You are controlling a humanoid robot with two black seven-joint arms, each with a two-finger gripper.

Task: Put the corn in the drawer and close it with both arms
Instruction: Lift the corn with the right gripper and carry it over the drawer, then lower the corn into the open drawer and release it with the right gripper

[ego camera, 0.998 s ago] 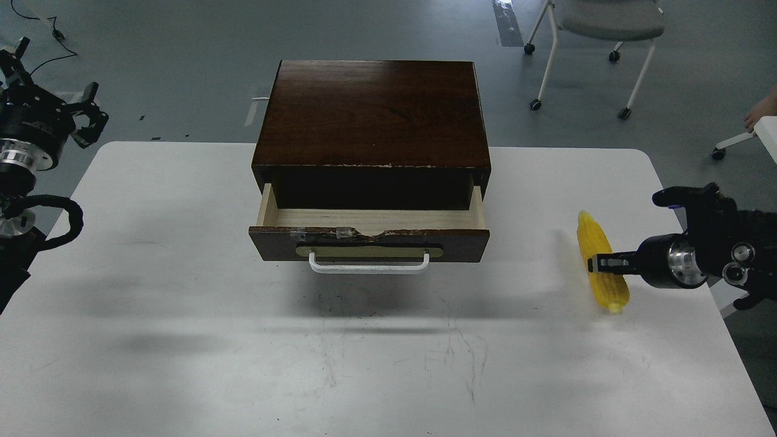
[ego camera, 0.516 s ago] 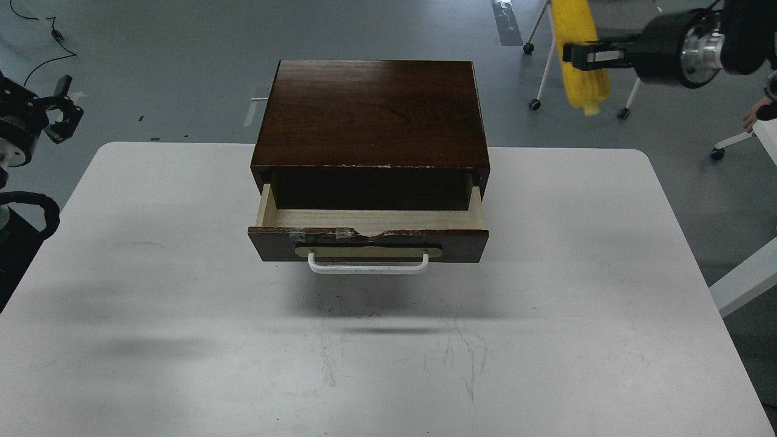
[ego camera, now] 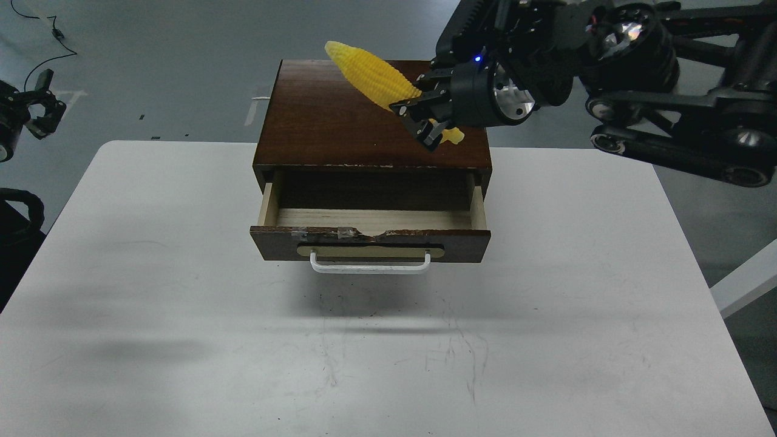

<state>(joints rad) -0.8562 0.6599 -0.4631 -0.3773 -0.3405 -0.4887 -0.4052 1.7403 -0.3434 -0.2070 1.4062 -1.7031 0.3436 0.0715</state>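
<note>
Right claw (ego camera: 425, 121) clamped on the corn (ego camera: 371, 74) near its stub end, upper centre of frame, cob tilted with the pointed tip up-left and the pale stub poking out lower right of the fingers. Big change: a second ago the corn lay on the table (ego camera: 152, 303) at the right edge with the claw on it, half a second ago it was lifted into the upper right corner over the floor, now it has swung in over the dark top of the cabinet (ego camera: 340, 127). So pick and lift are done and transport is nearly done. The corn appears to hang above the cabinet top, not over the drawer (ego camera: 370, 243), which sits centre frame pulled open, pale wood inside showing empty, white bar handle (ego camera: 370, 267) facing the bottom of the frame. Judgement: the corn has to come toward the bottom of the frame and drop lower to clear the cabinet's front lip before release; cob is about half the drawer width so fit looks easy, though the opening is shallow front to back. Left claw (ego camera: 39, 103) at far left edge, upper part, off the table, fingers apart and holding nothing, drifting slightly outward across the frames, idle until the close. Drawer not moved between frames.
</note>
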